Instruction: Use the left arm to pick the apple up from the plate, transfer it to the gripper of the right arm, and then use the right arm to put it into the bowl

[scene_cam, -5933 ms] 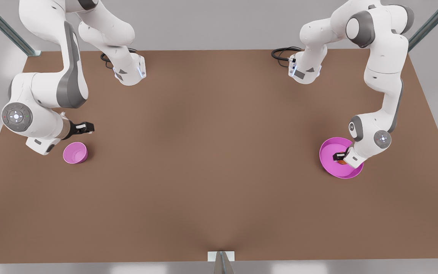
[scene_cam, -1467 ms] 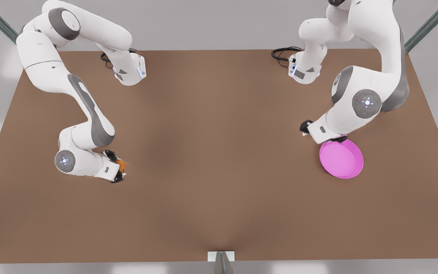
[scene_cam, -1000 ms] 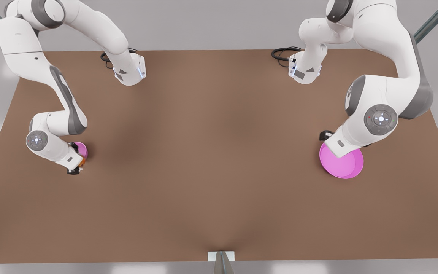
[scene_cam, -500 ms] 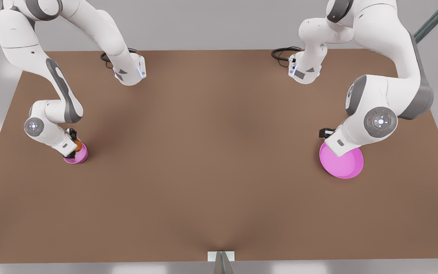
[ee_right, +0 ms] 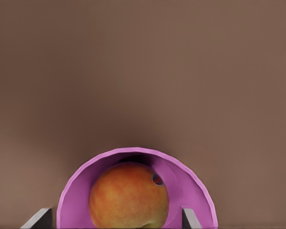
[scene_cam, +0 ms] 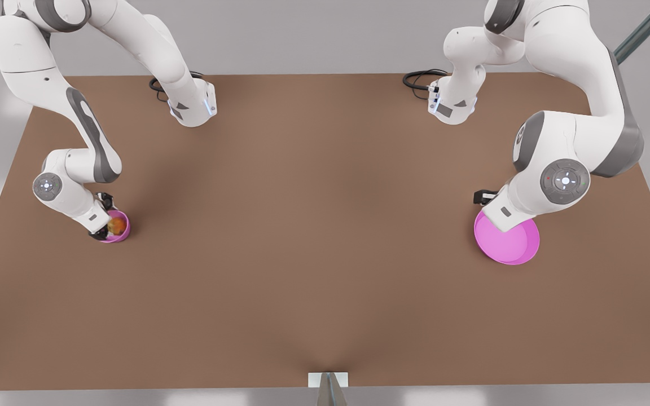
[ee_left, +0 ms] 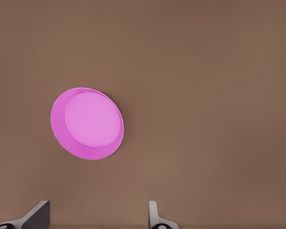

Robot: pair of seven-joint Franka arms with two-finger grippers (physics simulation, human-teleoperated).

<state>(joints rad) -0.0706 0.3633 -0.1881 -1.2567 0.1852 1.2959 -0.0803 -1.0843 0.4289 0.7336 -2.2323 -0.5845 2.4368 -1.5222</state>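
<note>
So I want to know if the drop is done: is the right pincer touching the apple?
Apart. In the right wrist view, the pincer's fingers stand wide of the apple, which sits in the bowl.

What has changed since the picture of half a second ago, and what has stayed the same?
The right gripper has let go of the apple, which now lies in the bowl; its fingers stand apart. The left gripper, open, still waits above the plate, which has not moved.
</note>
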